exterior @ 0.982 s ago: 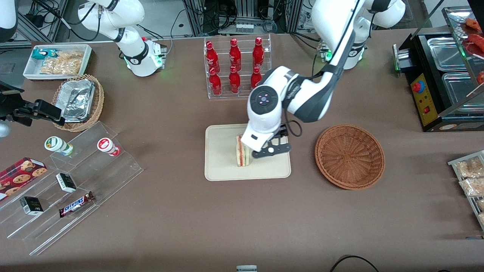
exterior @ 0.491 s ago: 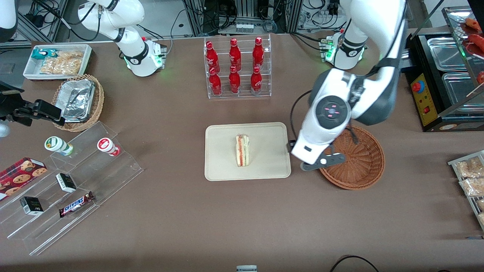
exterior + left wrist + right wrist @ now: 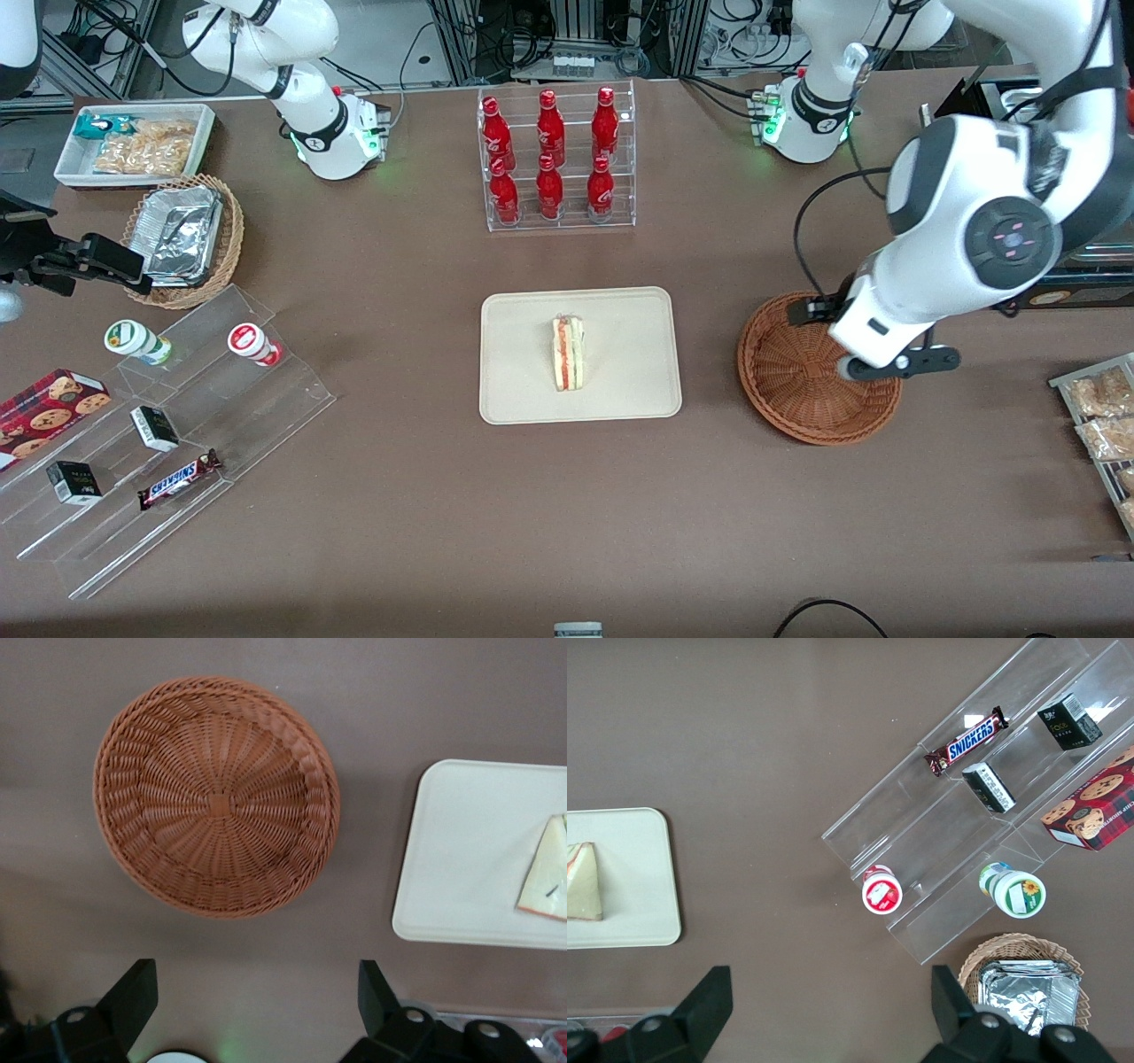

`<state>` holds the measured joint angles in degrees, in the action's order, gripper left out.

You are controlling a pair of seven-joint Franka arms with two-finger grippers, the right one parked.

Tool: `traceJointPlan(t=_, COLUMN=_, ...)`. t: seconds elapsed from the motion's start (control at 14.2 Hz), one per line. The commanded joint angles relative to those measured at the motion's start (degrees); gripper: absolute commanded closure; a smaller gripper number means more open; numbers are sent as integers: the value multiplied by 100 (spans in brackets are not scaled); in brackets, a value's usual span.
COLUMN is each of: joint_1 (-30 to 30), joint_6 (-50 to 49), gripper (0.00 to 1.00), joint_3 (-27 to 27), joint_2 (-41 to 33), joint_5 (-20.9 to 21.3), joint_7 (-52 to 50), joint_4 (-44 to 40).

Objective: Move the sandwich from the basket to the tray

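The sandwich (image 3: 568, 353) stands on edge near the middle of the tray (image 3: 518, 394), its red and green filling stripe facing up toward the front camera, and the basket (image 3: 802, 394) toward the working arm's end of the table holds nothing; judged from this, the placing looks done. The gripper (image 3: 257, 1001) hangs high above the table near the basket rim, its two fingers spread wide with nothing between them, and the wrist view looks straight down past them onto the basket (image 3: 215, 796), the tray (image 3: 469, 850) and a corner of the sandwich (image 3: 547, 870). As for handling, the wedge is probably very light and soft: white bread dents under little pressure, and the layers could slide apart along the filling (a squeeze across the stripe would likely push it out). If it needed taking up again, the safer hold would seem to be on the two broad bread faces, low and near the thick end of the wedge, with a gentle closing; the thin tip would probably crumple or tear. Standing on its narrow edge it may tip over if nudged sideways.
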<state>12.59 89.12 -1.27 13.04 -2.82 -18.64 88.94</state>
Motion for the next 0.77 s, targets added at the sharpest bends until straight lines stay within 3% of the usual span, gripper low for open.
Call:
traceJointPlan(t=0.0, joint_1=-720, joint_6=-149, gripper=0, joint_3=-566, joint_2=-502, joint_5=71, joint_7=123, joint_4=255)
traceJointPlan(t=0.49, joint_1=-1698, joint_6=-483, gripper=0, joint_3=-831, joint_2=-1391, joint_5=264, joint_7=1818, joint_4=440)
traceJointPlan(t=0.7, joint_1=-2014, joint_6=-501, gripper=0, joint_3=-963, joint_2=-1541, joint_5=264, joint_7=1855, joint_4=432)
